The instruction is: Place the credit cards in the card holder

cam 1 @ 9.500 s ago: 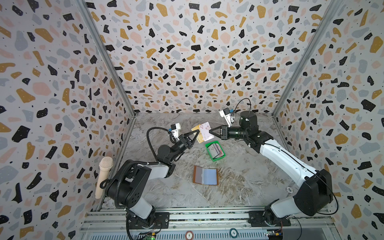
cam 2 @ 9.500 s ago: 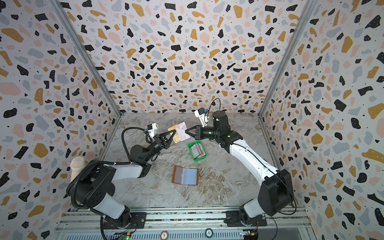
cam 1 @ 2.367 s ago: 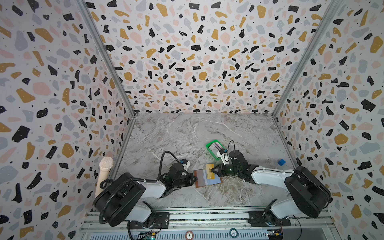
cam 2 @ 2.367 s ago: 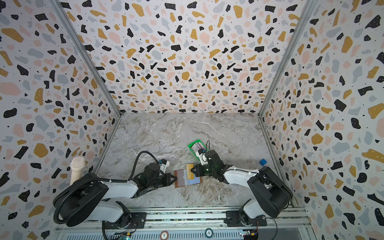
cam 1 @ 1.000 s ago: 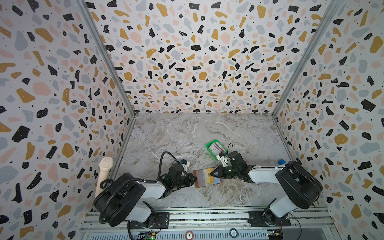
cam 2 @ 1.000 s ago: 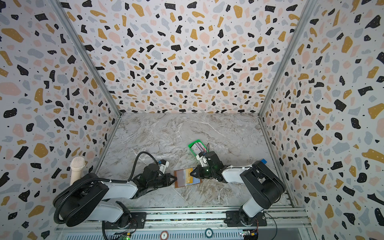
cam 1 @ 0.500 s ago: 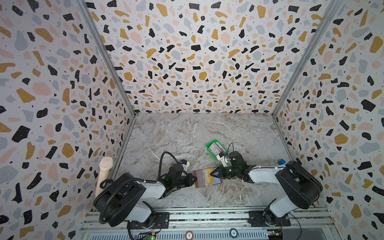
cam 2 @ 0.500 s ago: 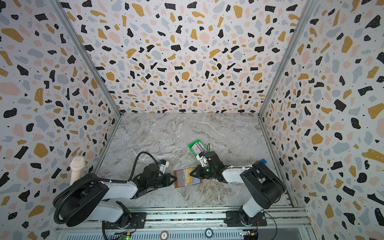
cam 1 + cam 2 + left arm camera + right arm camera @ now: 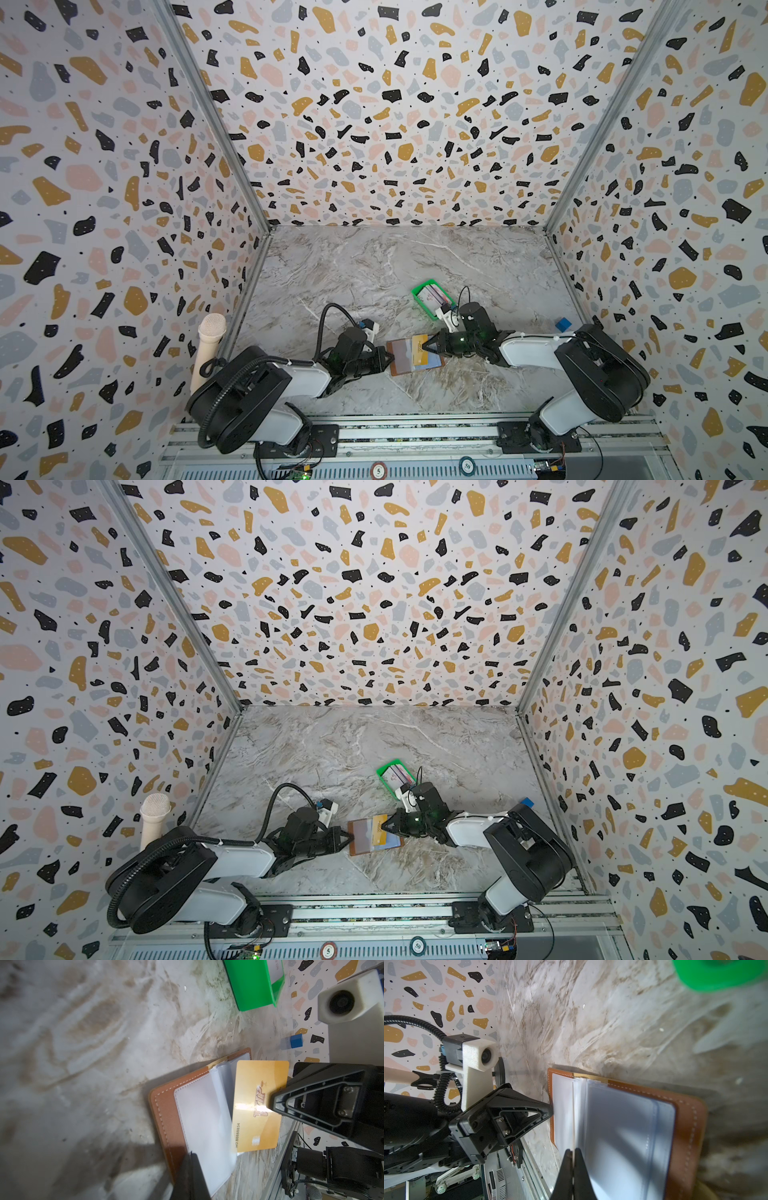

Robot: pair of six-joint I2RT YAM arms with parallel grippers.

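Entry: gold card (image 9: 257,1105) held on edge over the open card holder (image 9: 397,357), front-centre of bench (image 9: 353,270).

Right pincer (image 9: 424,345) is clamped on the card, whose leading edge sits at the clear sleeves. Left pincer (image 9: 390,358) has its tips together, touching the holder's left border; whether it grips the border cannot be told. Other credit cards (image 9: 434,295) lie in the green tray (image 9: 422,303) just behind.

Hazards, as judged: the edge may miss the sleeve mouth and slip between leaves, or buckle the soft plastic. The holder may skid if weakly anchored. The thin card may pivot in its clamp.
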